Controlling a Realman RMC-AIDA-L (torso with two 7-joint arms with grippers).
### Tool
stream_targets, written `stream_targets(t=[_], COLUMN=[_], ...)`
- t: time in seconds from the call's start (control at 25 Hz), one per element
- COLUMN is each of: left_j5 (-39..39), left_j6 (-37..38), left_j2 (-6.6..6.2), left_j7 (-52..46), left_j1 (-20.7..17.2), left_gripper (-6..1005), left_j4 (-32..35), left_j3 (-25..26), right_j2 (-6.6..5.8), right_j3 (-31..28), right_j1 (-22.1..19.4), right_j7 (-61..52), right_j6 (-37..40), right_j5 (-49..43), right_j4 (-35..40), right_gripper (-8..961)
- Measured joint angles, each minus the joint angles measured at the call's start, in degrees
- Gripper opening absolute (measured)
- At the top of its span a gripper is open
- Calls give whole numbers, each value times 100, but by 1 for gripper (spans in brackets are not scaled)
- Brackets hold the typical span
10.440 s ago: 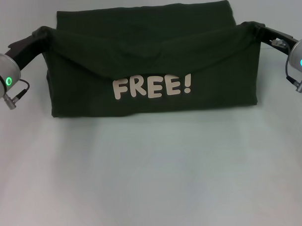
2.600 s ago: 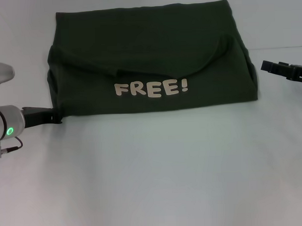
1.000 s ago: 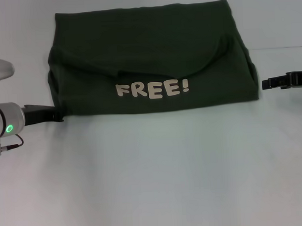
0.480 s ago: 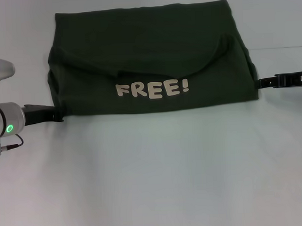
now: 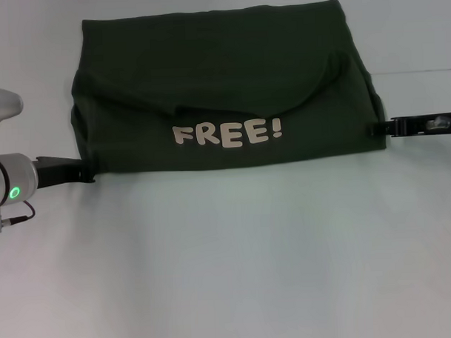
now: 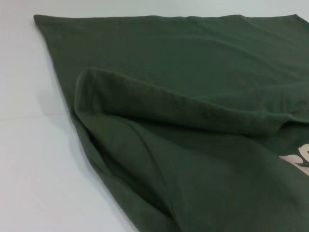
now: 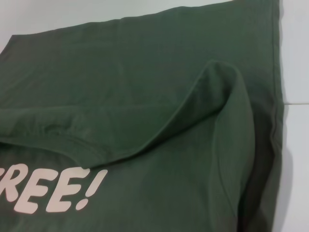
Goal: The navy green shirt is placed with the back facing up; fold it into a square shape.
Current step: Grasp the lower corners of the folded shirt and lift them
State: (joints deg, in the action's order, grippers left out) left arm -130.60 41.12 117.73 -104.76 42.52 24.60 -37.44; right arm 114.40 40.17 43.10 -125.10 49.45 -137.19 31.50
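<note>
My right gripper has slid in to touch the shirt at its right edge, while my left gripper waits at the near left corner; I can't tell either one's grip. A lift of the near edge looks next. The shirt lies far on the pale surface.

Cream block letters reading "FREE!" stand on the folded-over front layer of the dark green shirt, near its lower edge. The right wrist view shows only "REE!", the left wrist view just a sliver of lettering. No other text is readable.
</note>
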Motion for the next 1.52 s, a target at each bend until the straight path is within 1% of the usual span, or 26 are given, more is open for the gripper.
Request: stream_targets(t=[0.08, 0.24, 0.4, 0.6, 0.72, 1.12, 1.32, 1.52], left_j5=[0, 0, 0, 0, 1, 0, 0, 1], left_j6=[-1, -1, 0, 1, 1, 1, 1, 1], left_j2=[2, 4, 5, 13, 14, 22, 27, 31], left_j7=[0, 0, 0, 0, 0, 0, 0, 0], left_j1=[-5, -10, -23, -33, -34, -41, -43, -43], left_gripper=[17, 18, 18, 17, 17, 18, 18, 17], left_j4=[-3, -6, 0, 9, 9, 1, 0, 0], left_j3=[0, 0, 1, 1, 0, 0, -4, -7], right_j2=[51, 103, 186, 228, 280, 290, 345, 359], right_j3=[-1, -1, -1, -2, -6, -4, 0, 4], right_j1=[30, 115, 158, 185, 185, 184, 235, 284], right_j7=[74, 215, 312, 347, 397, 480, 618, 728], right_j6=[-145, -431, -590, -706, -768, -895, -1019, -1154], right_j5=[2, 13, 22, 22, 22, 18, 16, 16], right_j4=[-87, -305, -377, -414, -421, -484, -536, -621], right_gripper=[698, 697, 697, 696, 696, 694, 694, 693])
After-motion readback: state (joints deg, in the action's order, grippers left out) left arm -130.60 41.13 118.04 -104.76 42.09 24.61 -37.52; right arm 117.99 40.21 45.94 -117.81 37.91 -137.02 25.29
